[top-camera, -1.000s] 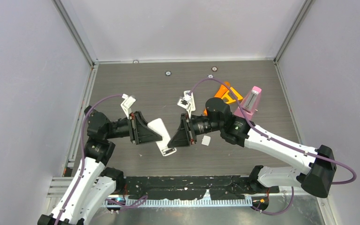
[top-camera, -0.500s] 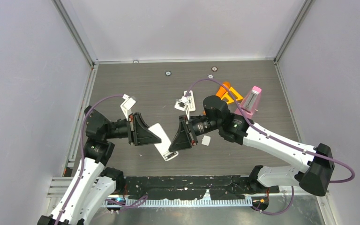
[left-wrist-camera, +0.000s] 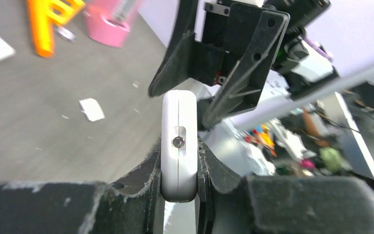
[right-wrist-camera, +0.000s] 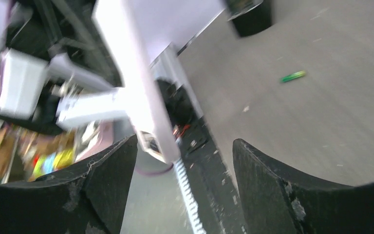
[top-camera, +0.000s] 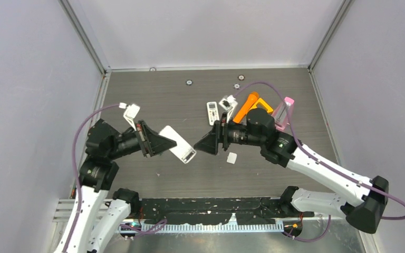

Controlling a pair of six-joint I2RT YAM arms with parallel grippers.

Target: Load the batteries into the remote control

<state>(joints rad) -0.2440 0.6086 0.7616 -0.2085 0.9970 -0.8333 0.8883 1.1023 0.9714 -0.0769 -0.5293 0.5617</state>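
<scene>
Remote control [left-wrist-camera: 178, 131] in left tool [top-camera: 170, 140]

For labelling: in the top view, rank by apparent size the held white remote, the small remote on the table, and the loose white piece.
Largest: held white remote, though lifted nearer the camera.
Then: small remote.
Smallest: white piece.

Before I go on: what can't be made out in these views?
- Battery bay: the remote is edge-on in the left gripper in the left wrist view, blurred in the right wrist view, too small overhead.
- Only a green cell shows, in the right wrist view; the other batteries appear nowhere.
- The small white piece: too small overhead to identify.
</scene>
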